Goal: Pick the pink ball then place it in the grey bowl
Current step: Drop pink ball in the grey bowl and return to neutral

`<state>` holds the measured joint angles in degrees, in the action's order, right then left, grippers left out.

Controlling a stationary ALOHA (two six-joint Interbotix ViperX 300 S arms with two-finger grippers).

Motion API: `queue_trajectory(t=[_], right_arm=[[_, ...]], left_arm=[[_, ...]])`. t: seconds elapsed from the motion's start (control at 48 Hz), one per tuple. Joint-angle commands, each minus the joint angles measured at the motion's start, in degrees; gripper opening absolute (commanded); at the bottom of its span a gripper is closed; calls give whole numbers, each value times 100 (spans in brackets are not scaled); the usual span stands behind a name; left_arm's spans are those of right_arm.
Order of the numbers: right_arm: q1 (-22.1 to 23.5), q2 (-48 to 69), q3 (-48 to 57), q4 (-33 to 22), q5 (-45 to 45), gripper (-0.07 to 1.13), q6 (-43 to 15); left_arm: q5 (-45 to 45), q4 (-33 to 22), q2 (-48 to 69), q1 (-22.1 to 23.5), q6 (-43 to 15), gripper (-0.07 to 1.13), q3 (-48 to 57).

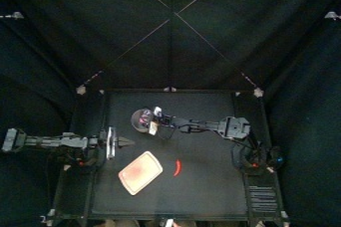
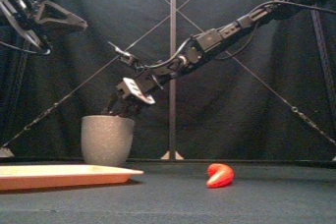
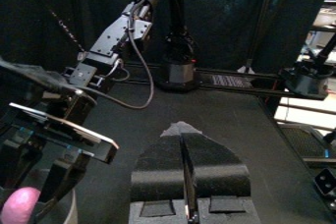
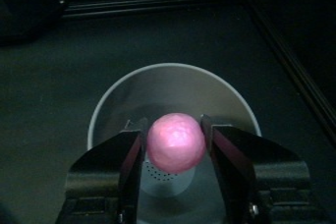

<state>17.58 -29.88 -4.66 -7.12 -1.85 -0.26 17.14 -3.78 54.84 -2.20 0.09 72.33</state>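
The pink ball [image 4: 178,141] sits between the jaws of my right gripper [image 4: 176,128], which is shut on it. It hangs right over the mouth of the grey speckled cup [image 4: 168,90], the task's grey bowl. From the front, the cup [image 2: 108,140] stands at the left and the right gripper [image 2: 132,94] is just above its rim. From above, the cup [image 1: 140,121] is at the table's back left, with the right gripper [image 1: 158,124] over its edge. My left gripper [image 3: 183,138] is shut and holds nothing; that arm rests at the table's left [image 1: 94,143].
A flat pink tray [image 1: 139,173] lies at the front left [image 2: 66,176]. A small red toy food [image 1: 178,167] lies to the right of the tray, near the middle [image 2: 219,175].
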Motion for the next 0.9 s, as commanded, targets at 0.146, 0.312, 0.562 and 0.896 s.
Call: queue_trajectory(t=[0.146, 0.312, 0.562, 0.896], right_arm=[[53, 44, -431, 26, -413, 92, -44], [79, 97, -396, 79, -343, 93, -26], [44, 896, 519, 88, 360, 93, -35], [-141, 2830, 3604, 826, 2391, 93, -35]], left_arm=[[53, -18, -18, 0, 9, 2, -70], [53, -18, -18, 0, 0, 2, -70], [53, -70, -18, 0, 18, 2, 0], [53, -176, -18, 18, 18, 2, 97]])
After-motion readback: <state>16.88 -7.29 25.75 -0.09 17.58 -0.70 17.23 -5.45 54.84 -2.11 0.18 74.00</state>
